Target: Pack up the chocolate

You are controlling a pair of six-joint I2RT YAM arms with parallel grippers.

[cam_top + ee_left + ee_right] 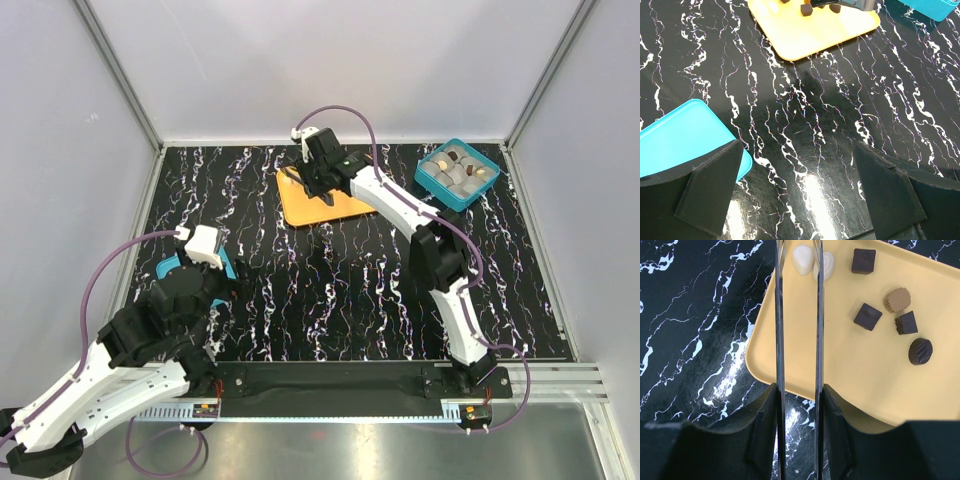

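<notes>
Stretching over the orange tray [310,212], right hand [799,395] grips tweezers [780,340] straddling a white chocolate [803,260]; left hand [796,150] open.

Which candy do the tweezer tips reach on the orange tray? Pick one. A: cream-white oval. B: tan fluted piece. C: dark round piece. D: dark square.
A: in the right wrist view the tweezers held in the right gripper end at the cream-white ovals near the edge of the tray.

black counter [350,290] veined with white; yellow-orange tray [840,375]; chocolate [868,316] mostly dark brown, one tan, two cream-white; teal box [440,195]; flat cyan piece [680,135]; silvery tweezers [780,340].
</notes>
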